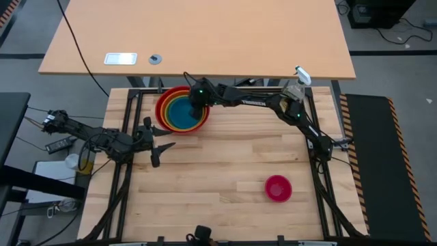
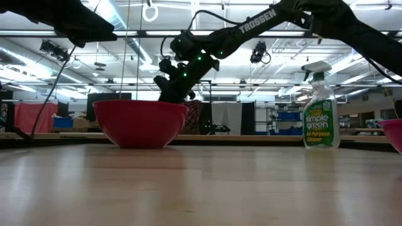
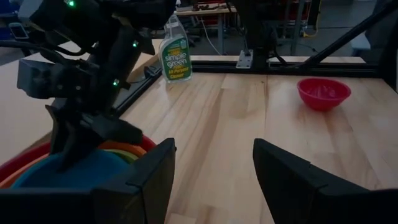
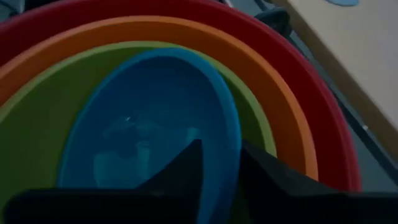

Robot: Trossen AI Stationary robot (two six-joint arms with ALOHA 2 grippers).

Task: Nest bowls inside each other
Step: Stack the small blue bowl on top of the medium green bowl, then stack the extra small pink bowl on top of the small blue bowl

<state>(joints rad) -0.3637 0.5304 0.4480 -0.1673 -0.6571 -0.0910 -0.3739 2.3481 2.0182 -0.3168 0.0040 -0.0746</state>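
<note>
The red bowl [image 1: 164,108] stands at the table's far left-centre, with the orange bowl [image 4: 186,30], the green bowl [image 4: 74,81] and the blue bowl [image 4: 143,124] nested inside it. My right gripper [image 4: 221,155] reaches into the stack from the right, pointing slantwise down. It is open, one finger inside the blue bowl and one outside its rim. The magenta-pink bowl [image 1: 278,188] sits alone on its base near the table's front right. My left gripper [image 1: 162,147] waits open above the table's left side, near the stack. My right gripper has its fingers on either side of the blue bowl's rim [image 4: 229,118] on the side toward the arm, one inside and one outside. A gap shows between them, and I cannot tell whether either finger touches the rim. The blue bowl rests in the green bowl.
A clear spray bottle [image 1: 295,89] of green cleaner stands at the table's far right corner. A light wooden desk [image 1: 205,34] lies beyond the far edge. Bare wood lies between the stack and the magenta-pink bowl [image 3: 323,92].
</note>
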